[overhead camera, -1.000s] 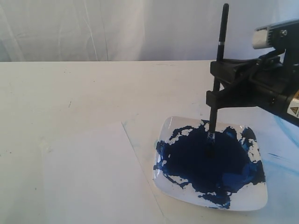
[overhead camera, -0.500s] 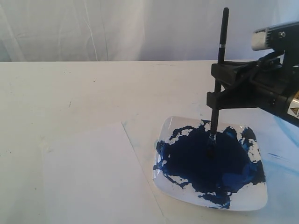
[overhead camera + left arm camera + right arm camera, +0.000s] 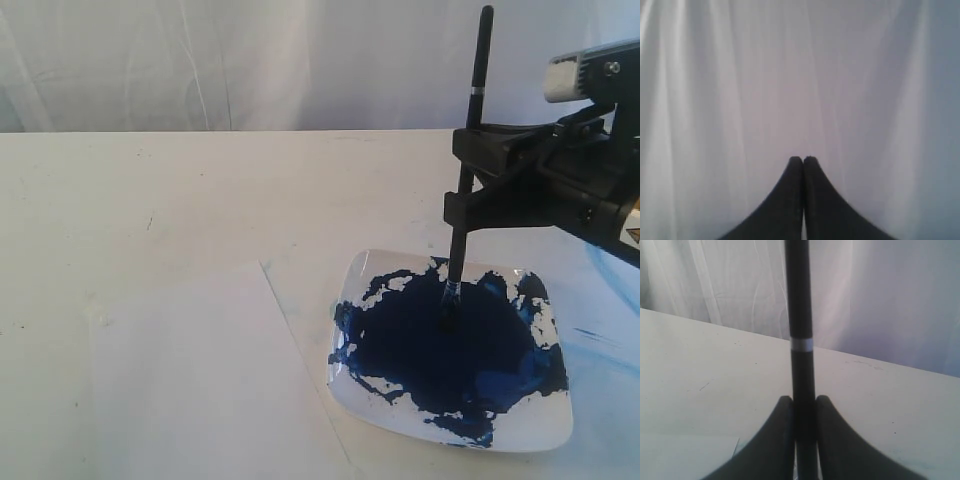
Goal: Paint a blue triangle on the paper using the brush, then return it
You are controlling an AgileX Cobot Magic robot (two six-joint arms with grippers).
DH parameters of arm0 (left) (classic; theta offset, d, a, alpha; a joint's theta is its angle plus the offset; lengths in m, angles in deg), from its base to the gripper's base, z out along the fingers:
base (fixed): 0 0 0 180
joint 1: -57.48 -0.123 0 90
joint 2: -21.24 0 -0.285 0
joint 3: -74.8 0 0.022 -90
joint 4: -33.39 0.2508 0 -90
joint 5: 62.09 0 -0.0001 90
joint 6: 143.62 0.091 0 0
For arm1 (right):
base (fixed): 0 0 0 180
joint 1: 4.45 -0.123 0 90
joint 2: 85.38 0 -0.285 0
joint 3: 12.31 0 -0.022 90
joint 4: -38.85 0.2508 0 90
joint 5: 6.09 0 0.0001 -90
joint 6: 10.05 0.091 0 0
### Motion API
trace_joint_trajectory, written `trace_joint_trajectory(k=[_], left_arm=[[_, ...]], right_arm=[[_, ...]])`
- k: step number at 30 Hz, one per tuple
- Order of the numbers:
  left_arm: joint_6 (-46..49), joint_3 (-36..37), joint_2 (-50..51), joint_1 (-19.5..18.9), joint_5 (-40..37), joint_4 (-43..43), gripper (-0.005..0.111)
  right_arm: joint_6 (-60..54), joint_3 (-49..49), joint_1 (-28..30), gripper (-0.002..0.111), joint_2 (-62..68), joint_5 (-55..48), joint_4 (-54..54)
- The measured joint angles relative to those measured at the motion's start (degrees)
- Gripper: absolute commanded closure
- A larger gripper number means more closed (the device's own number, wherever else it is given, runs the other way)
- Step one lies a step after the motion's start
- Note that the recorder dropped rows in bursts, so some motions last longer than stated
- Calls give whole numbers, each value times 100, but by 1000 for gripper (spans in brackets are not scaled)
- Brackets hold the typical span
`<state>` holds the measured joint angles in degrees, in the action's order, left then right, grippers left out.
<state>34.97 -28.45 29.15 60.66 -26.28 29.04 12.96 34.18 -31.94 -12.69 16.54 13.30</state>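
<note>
The brush (image 3: 470,150) stands almost upright over the white plate (image 3: 555,425), its tip dipped in the dark navy paint pool (image 3: 440,350). My right gripper (image 3: 462,178) is shut on the black handle, seen between the fingers in the right wrist view (image 3: 803,402) with the brush (image 3: 800,315) rising above them. The paper (image 3: 200,380) lies blank on the table to the left of the plate. No blue triangle shows anywhere. My left gripper (image 3: 803,160) is shut on nothing, facing a white curtain, and is out of the exterior view.
Pale blue smears (image 3: 605,335) mark the table right of the plate. A white curtain (image 3: 250,60) hangs behind the table's far edge. The paper's near part runs off the bottom of the exterior view.
The brush and right gripper have shifted very slightly to the right and up; the tip stays in the paint.
</note>
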Motion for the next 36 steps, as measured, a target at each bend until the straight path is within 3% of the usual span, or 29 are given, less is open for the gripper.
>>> trace_joint_trajectory(k=[3,7,15,21,24,27,36], left_arm=[[1891,-781,203,13,134,-2367,107],[3126,-2041,1932,61,-719,-3126,107],[3736,-4280,6061,71,-5902,-2374,107],[4570,-6040,8667,71,-8691,-2763,107],[4764,-6296,9506,71,-8862,-2806,107],[4864,-6307,10088,71,-8485,-2806,107],[4876,-6057,10701,71,-7514,-2828,107]], right_arm=[[0,0,0,108,0,0,0],[0,0,0,108,0,11,0],[0,0,0,108,0,42,0],[97,0,0,108,0,42,0],[125,0,0,108,0,55,0],[133,0,0,108,0,55,0],[137,0,0,108,0,55,0]])
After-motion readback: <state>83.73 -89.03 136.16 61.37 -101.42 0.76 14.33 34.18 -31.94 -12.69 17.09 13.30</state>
